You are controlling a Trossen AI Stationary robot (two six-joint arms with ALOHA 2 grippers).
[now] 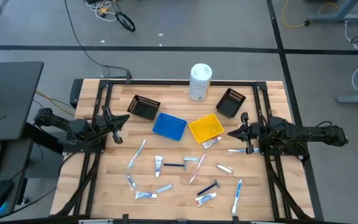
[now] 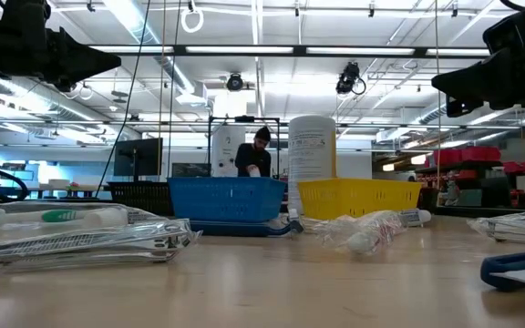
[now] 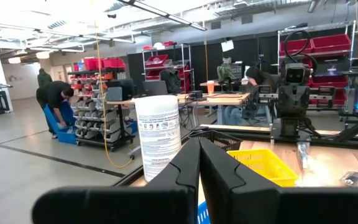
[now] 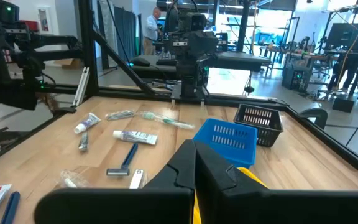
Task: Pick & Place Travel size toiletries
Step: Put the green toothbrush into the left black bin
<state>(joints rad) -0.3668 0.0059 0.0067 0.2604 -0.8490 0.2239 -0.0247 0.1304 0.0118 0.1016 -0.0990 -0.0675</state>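
Note:
The travel size toiletries lie scattered flat on the near half of the wooden table: a toothbrush point(image 1: 137, 154), a white tube point(image 1: 158, 165), a dark razor point(image 1: 174, 165), another razor point(image 1: 209, 186) and more tubes such as point(image 4: 135, 137). My left gripper point(image 1: 125, 118) hovers at the table's left side, shut and holding nothing; its fingers point(image 3: 199, 155) point level across the table. My right gripper point(image 1: 230, 132) hovers at the right side, shut and with nothing in it point(image 4: 195, 158), just right of the yellow bin.
At mid-table a blue bin point(image 1: 169, 126) and a yellow bin point(image 1: 206, 128) stand side by side. Two black bins point(image 1: 144, 106) point(image 1: 230, 102) sit farther back, and a white canister point(image 1: 199, 81) stands at the far edge. People move about in the room beyond.

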